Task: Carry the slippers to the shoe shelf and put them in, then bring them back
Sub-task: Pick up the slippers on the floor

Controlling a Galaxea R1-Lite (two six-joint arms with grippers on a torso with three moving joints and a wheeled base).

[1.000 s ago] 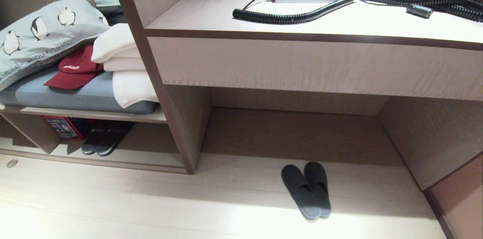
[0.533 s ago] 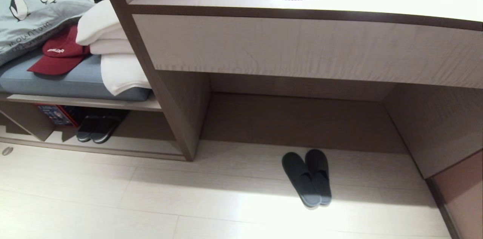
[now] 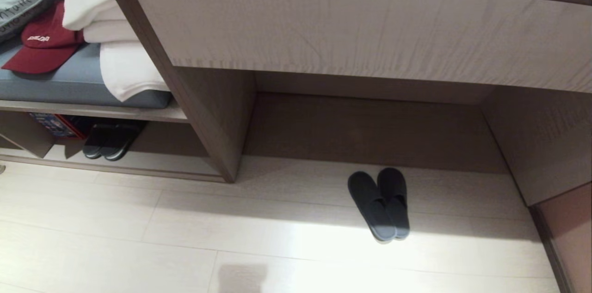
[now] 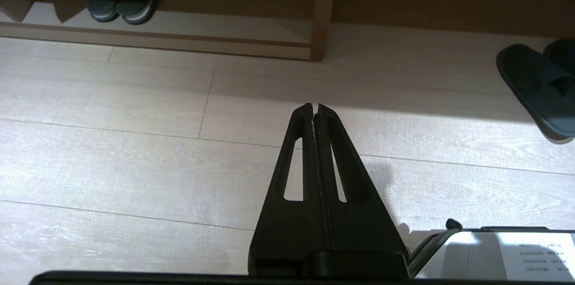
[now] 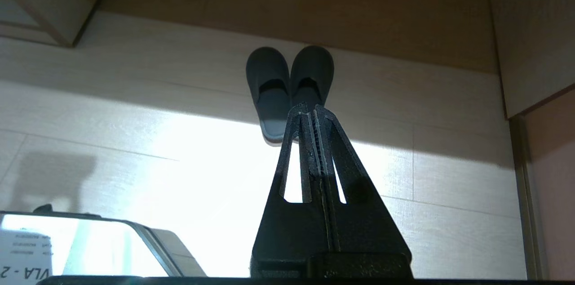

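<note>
The slippers (image 3: 379, 203) are a dark blue-grey pair lying side by side on the pale floor, toes toward the recess under the counter. The right wrist view has the slippers (image 5: 287, 82) straight ahead of my right gripper (image 5: 311, 106), which is shut and empty, above the floor and short of them. My left gripper (image 4: 314, 106) is shut and empty over bare floor, with the slippers (image 4: 539, 87) off to its side. The shoe shelf (image 3: 162, 166) is the low cubby at the left, behind a divider panel (image 3: 208, 117). Neither gripper shows in the head view.
Another dark pair with white-edged soles (image 3: 108, 143) and a red box (image 3: 55, 124) sit inside the cubby. Above it lie a red cap (image 3: 39, 45) and folded white towels (image 3: 106, 39). The counter front (image 3: 370, 29) overhangs the recess; a side panel (image 3: 545, 145) bounds it on the right.
The whole head view has tipped downward: the countertop with its cable and mugs has slid out at the top. The slippers lie where they were on the floor.
</note>
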